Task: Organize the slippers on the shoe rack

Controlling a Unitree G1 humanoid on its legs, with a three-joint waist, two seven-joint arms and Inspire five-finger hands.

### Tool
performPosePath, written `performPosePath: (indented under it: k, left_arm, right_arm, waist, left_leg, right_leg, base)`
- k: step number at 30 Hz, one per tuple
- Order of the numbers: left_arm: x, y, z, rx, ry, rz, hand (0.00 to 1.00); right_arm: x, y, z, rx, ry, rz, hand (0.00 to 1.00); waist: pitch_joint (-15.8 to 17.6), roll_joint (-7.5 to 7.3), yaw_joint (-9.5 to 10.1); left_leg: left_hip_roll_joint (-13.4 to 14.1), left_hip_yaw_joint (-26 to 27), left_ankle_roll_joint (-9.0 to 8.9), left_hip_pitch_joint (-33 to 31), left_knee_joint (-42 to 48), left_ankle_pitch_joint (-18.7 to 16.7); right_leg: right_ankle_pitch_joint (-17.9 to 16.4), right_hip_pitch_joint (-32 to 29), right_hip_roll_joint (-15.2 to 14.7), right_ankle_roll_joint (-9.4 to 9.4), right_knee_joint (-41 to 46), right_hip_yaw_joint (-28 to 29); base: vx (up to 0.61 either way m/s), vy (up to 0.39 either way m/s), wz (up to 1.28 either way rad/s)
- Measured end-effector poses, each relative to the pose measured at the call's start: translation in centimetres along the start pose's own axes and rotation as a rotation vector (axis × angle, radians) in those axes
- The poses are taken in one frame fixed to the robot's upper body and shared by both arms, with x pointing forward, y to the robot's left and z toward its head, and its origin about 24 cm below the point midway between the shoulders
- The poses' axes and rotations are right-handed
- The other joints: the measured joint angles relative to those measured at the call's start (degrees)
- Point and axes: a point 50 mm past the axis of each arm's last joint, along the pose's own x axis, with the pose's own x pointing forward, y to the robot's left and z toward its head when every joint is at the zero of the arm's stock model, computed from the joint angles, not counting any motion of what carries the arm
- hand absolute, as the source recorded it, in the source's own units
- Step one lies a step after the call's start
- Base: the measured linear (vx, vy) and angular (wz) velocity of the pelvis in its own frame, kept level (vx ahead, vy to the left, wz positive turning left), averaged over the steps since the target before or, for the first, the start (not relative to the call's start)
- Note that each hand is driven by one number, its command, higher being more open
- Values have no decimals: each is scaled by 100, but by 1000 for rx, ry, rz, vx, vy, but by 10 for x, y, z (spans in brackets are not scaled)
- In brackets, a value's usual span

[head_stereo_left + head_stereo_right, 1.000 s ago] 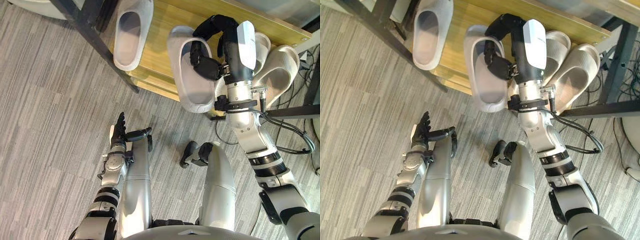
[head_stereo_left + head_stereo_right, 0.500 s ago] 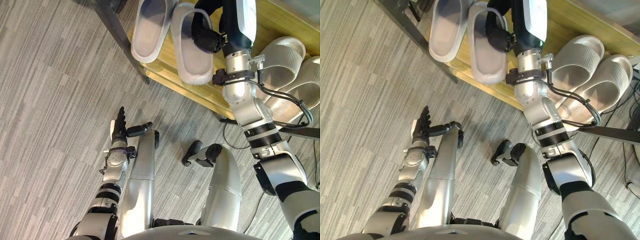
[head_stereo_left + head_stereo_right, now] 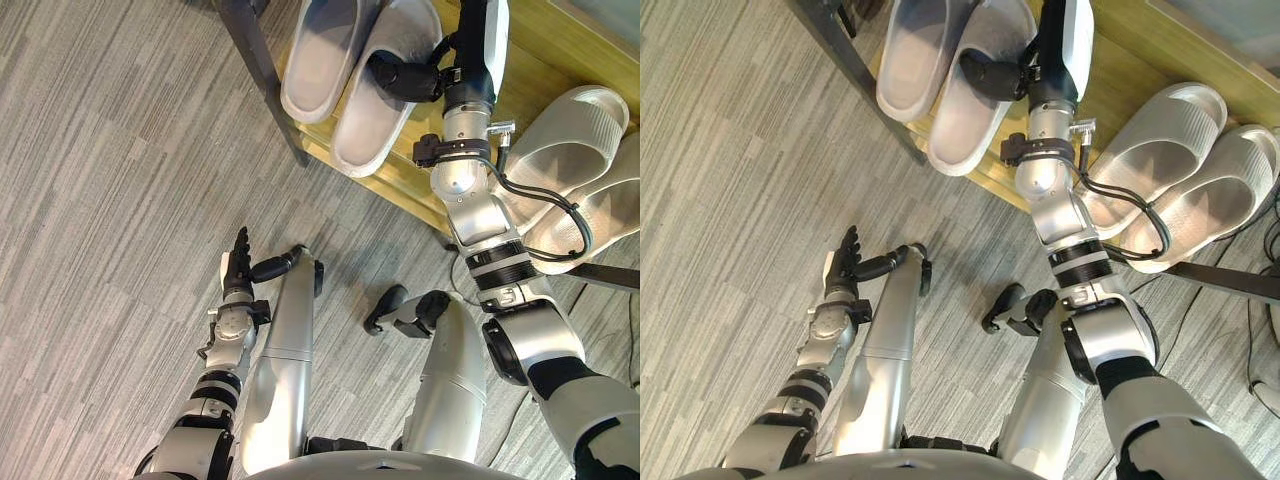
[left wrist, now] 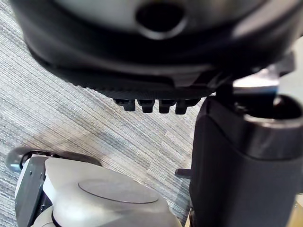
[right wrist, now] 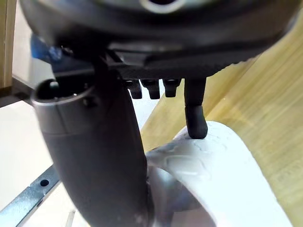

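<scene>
**R robot hand [image 3: 405, 78] lets go of slipper [image 3: 372, 120] on shoe rack [image 3: 545, 55]**

Thumb inside the strap, fingers over it. Slipper lies on rack's wooden shelf, right beside 2nd slipper [image 3: 318, 60]. L robot hand [image 3: 238, 268] relaxed, fingers straight, over floor [image 3: 100, 200] in front of rack.

- shoe rack [image 3: 545, 60] — honey-yellow wood board with fine straight grain; its post and bars are black.
- post-side slipper [image 3: 320, 60], on the shoe rack — plain pale grey, a shade darker in the footbed.
- slipper at the right hand, on the shoe rack too — the same pale grey, with faint embossed shapes on its strap.
- ribbed pair [image 3: 570, 125], on the shoe rack's board — off-white to light grey, with close parallel ridges on the straps.
- floor [image 3: 120, 200], around the shoe rack — grey, finely streaked, in lighter and darker plank-like blocks.
- right hand [image 3: 400, 78], at the shoe rack — black fingers, white cover on its back.
- left hand [image 3: 238, 268], well apart from the shoe rack — black fingers, white strip on one side.
</scene>
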Motion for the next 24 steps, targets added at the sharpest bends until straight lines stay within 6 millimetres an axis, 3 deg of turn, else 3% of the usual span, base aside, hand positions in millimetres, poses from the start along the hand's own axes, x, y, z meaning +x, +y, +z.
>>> performPosePath:
  k: [12,20,24]
  left_arm:
    - [-8,10,-19,42,74,18,100]
    - [-14,18,-31,46,117,40,100]
    - [-17,22,-36,43,139,55,100]
  right_arm:
    - [-61,12,-24,55,89,99,100]
    - [-91,13,-21,109,97,130,100]
    - [-120,24,-13,295,149,136,100]
  waist:
    - [-224,-46,-12]
    - [-263,-50,-53]
    - [-305,-58,-101]
  left_leg:
    - [199,139,16,438,-131,-29]
    - [310,210,4,714,-330,-37]
    - [364,227,-20,804,-388,-62]
  right_leg:
    - [9,313,149,-9,-127,91]
    - [43,537,263,-14,-350,94]
    - [44,598,326,-14,-420,104]
  base:
    - [7,-3,-6]
    - [36,-10,-5]
    - [30,-7,-6]
